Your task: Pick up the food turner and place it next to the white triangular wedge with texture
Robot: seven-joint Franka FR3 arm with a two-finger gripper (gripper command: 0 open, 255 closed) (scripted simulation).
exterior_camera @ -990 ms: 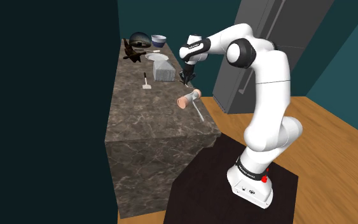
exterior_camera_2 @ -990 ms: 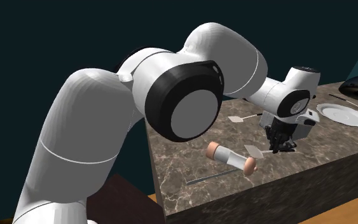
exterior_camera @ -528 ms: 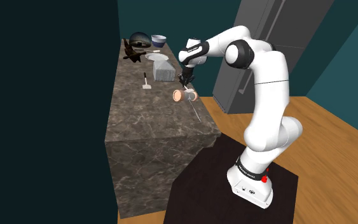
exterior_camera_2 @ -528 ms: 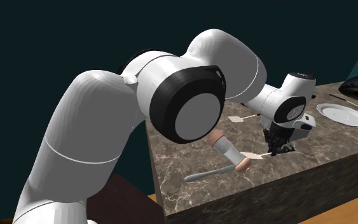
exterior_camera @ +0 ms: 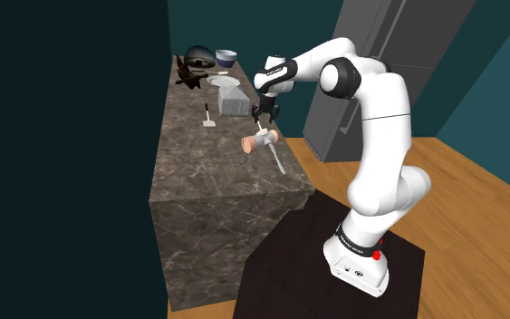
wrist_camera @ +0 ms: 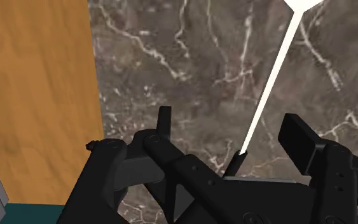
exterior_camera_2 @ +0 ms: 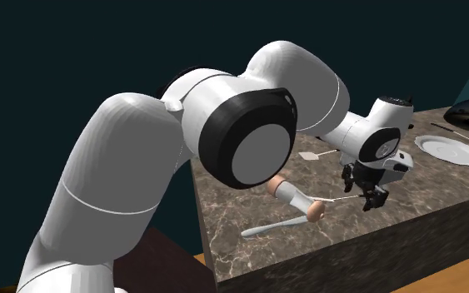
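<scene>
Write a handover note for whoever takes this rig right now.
Gripper: open, fingers astride the handle end of the food turner, not clasping it.
Things: the turner appears to lie on the marble counter, by the pink-ended roller; the pale wedge sits farther along the counter, away from the stand.
Done: turner carried, set down beside the wedge, let go.
Left: back the open gripper away.

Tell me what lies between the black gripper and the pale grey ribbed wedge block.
Nothing: in the shoulder view, only bare marble counter separates the gripper from the wedge.
</scene>
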